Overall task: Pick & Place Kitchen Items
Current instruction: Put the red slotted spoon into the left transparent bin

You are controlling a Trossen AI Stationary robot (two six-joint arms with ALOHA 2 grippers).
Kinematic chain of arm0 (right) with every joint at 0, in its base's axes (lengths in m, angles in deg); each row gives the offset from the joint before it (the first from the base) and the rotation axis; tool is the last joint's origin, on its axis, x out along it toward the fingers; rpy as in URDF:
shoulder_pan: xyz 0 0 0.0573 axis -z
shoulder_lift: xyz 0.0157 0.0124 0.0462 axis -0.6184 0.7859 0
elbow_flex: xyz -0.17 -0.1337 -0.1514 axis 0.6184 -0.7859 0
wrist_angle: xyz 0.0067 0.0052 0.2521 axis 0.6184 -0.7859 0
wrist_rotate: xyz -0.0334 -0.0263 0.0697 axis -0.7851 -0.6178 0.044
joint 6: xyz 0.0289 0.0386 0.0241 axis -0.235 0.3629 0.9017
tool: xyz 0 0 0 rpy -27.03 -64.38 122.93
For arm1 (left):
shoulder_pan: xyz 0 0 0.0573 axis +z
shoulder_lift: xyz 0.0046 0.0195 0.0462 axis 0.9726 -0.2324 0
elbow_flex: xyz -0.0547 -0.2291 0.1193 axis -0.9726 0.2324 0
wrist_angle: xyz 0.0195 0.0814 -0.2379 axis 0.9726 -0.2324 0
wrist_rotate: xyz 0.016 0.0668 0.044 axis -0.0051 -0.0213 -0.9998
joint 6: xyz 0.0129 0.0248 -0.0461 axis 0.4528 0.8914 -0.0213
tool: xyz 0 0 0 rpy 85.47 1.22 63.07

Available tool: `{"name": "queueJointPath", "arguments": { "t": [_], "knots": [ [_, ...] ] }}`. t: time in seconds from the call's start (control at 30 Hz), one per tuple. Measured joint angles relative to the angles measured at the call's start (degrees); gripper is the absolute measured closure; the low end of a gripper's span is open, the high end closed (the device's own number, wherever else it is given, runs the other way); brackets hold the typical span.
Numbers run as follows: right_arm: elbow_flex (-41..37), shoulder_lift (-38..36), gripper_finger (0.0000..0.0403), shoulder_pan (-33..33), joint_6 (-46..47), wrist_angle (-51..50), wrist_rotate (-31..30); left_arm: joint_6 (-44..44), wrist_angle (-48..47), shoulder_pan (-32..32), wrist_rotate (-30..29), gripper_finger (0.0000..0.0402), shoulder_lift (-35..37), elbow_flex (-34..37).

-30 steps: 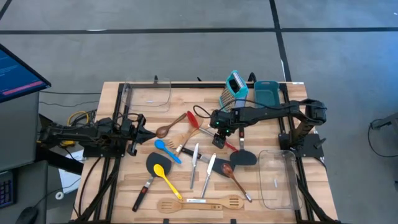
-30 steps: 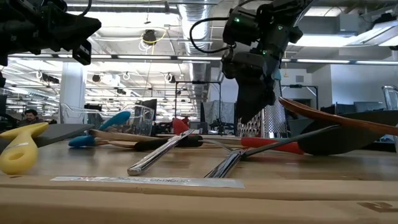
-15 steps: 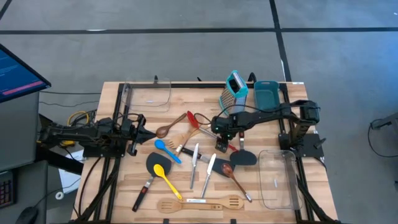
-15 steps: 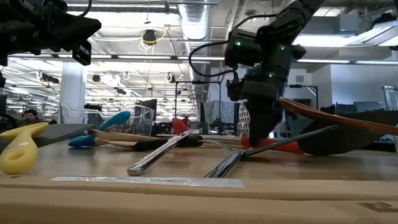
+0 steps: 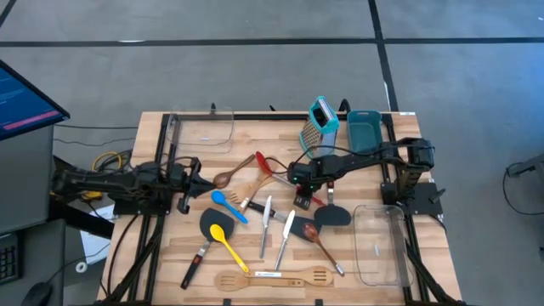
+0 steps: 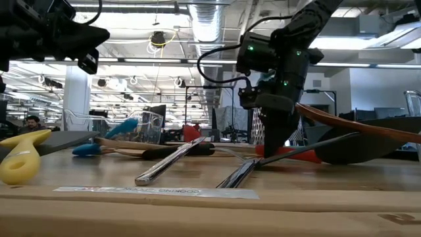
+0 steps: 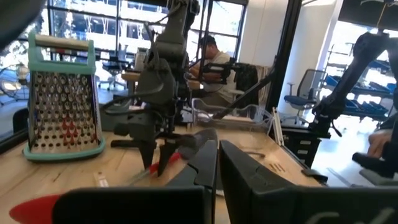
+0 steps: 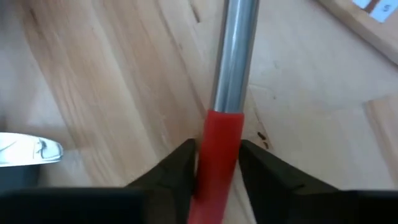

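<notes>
The wooden table (image 5: 170, 255) carries the scattered kitchen items. Just beyond the right gripper (image 5: 301, 197), toward the table's back edge, the teal box grater (image 5: 319, 123) stands upright. In front of the gripper lie the black spatula (image 5: 333, 216), two pieces of metal cutlery (image 5: 286, 229) side by side, a yellow spoon (image 5: 226, 242), a blue spoon (image 5: 226, 202) and, nearest the front edge, the wooden slotted spatula (image 5: 276, 277).

The right gripper points down at the tabletop with its fingers (image 8: 177, 168) straddling the red spoon (image 8: 217, 149) at the red grip of its handle (just where the steel shaft begins). Both fingers are closing on the red grip, but it is not yet clamped. The spoon lies flat on the wood beneath the gripper, its red bowl (image 5: 264, 161) angled away toward the left arm.

The left gripper (image 5: 192, 180) waits at the table's left side, well apart from the spoon, its fingers (image 7: 205, 165) drawn together on nothing.
</notes>
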Motion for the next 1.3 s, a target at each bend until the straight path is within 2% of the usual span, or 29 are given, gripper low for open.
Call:
{"name": "queueJointPath", "arguments": {
  "t": [0.13,0.5,0.83,1.1,1.3],
  "knots": [
    [0.0,-0.14,0.0348,0.14,0.34,-0.17,0.17,0.0,0.23,0.02,0.0,0.0394,-1.97,-0.02],
    [-0.28,-2.46,0.0346,0.07,-0.75,-1.13,2.03,0.0,0.79,0.02,0.0,0.0394,-3.55,-0.02],
    [-0.13,-17.46,0.0347,0.05,-2.15,-0.73,1.0,0.0,1.62,0.02,0.0,0.0394,-3.53,-0.01],
    [-0.1,-29.02,0.0347,-2.89,-4.41,-0.95,-7.99,-0.01,1.74,0.0,0.0,0.0394,-3.53,-0.01],
    [-0.1,-34.46,0.0347,-6.46,-7.01,-1.01,-9.08,-0.02,1.79,0.0,0.0,0.0394,-3.53,0.0]
  ]
}}
